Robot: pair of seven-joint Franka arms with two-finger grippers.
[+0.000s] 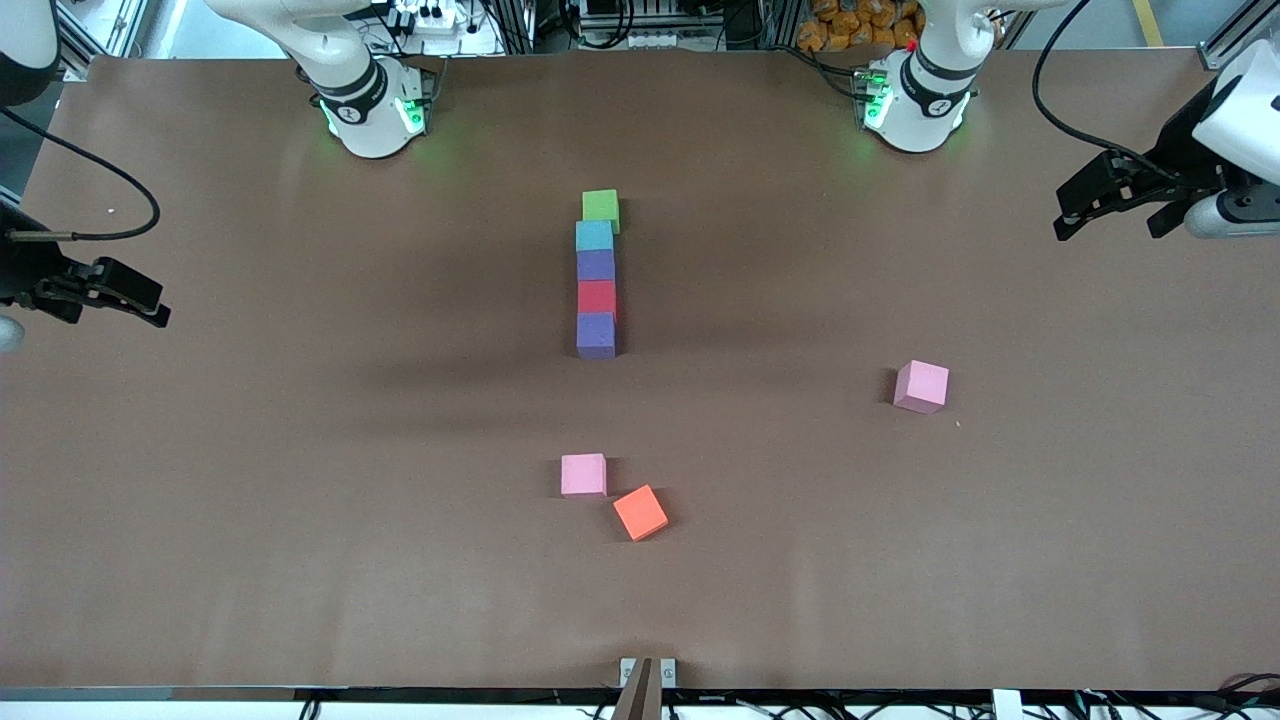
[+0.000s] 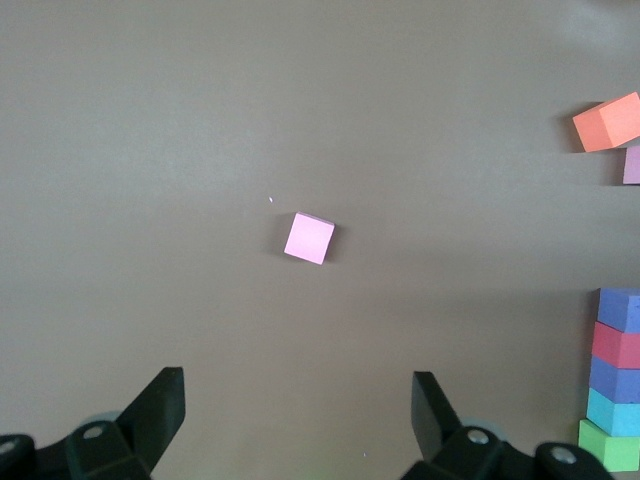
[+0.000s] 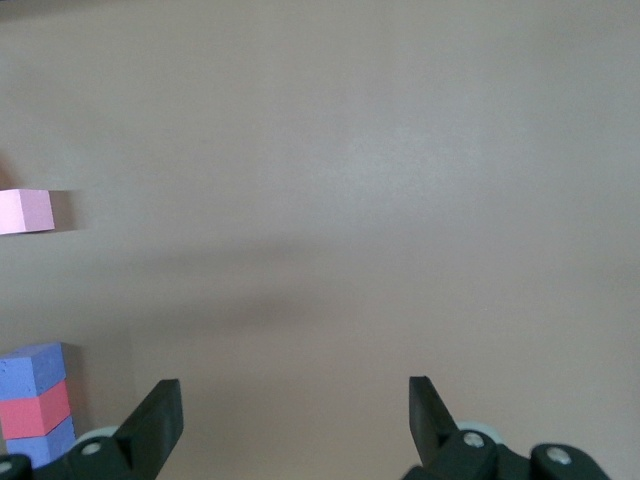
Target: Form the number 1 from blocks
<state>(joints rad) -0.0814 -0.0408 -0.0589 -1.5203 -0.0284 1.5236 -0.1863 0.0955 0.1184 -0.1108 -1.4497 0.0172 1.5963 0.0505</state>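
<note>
- A wide brown table (image 1: 300, 450) was seen, with lab clutter along the edge where the two arm bases stood.
- Five blocks were lined up near the middle of the table, somewhat toward the bases' edge: the green block (image 1: 601, 206) nearest that edge, then the light blue block (image 1: 594, 236), a purple block (image 1: 596, 265), the red block (image 1: 597, 297) and a second purple block (image 1: 596, 335) nearest the front camera.
- The four lower blocks were touching in a straight column; the green block was set slightly askew, shifted toward the left arm's end, so the figure 1 was judged largely formed.
- Two pink cubes (image 1: 921, 386) (image 1: 583, 475) and an orange cube (image 1: 640, 512) were left loose nearer the front edge, well apart from the column.
- The blocks were judged light, matte and slightly yielding, like foam; little slip was expected. A hold across two opposite flat sides, low on the block, was judged best, with neighbours kept clear of the fingers.
- The left claw (image 1: 1110, 205) was held released and empty above the left arm's end of the table, well apart from the column.
- The right claw (image 1: 120, 295) was likewise released and empty at the right arm's end, waiting; the column was only glimpsed at the margin of its wrist view.
</note>
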